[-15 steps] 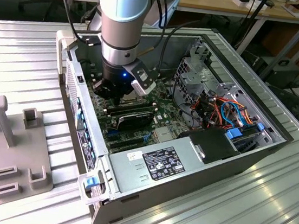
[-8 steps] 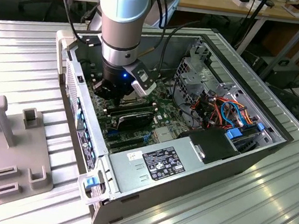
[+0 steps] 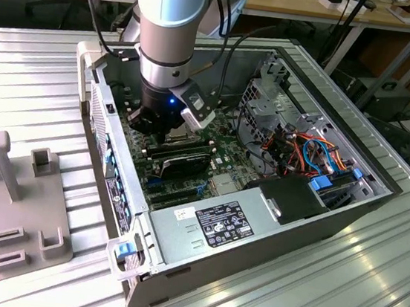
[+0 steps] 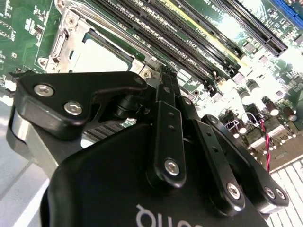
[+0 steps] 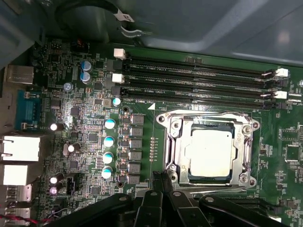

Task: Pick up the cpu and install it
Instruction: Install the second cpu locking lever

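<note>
Ribbed metal bench (image 3: pixel 367 293), open computer case (image 3: pixel 270 233): the cpu (image 5: pixel 211 152) lies in its socket frame (image 5: pixel 208 118); gripper (image 5: pixel 162 178), fingers pinched together (holding nothing), hovers beside it and risks scraping the motherboard (image 5: pixel 85 123).

The gripper (image 5: pixel 162 177) is black with silver screws. Just beyond its fingertips the cpu (image 5: pixel 211 152) shows a pale silvery-grey top inside a shiny metal socket frame (image 5: pixel 171 142). The motherboard (image 5: pixel 94 127) around it is green, dotted with what look like teal-topped capacitors (image 5: pixel 109 124); the memory slots (image 5: pixel 199 78) are black with white clips.
</note>
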{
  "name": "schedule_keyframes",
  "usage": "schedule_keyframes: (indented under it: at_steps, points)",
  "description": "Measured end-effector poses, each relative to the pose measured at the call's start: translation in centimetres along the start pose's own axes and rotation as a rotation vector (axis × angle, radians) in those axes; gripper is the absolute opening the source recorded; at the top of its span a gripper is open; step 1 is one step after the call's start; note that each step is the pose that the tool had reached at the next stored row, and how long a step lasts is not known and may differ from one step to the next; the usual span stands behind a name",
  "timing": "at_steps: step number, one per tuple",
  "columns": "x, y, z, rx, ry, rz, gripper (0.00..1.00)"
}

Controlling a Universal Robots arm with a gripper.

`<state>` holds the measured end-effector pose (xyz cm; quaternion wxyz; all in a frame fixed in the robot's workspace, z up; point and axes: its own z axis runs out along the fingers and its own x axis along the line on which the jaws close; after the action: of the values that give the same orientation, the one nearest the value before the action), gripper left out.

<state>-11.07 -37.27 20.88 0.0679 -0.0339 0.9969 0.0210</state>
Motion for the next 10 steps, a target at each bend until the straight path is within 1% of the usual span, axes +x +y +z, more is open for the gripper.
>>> schedule_keyframes:
  at_steps: [1,6,8,10]
  points:
    - [-0.02,0.00,-0.12,0.0002,0.0001,0.000,0.11]
    - [-0.11,0.00,-0.16,0.0001,0.0002,0.000,0.11]
    - [-0.85,-0.05,-0.05,0.0008,0.0002,0.004,0.11]
    - [-1.23,-0.08,0.00,0.0015,0.0001,0.009,0.11]
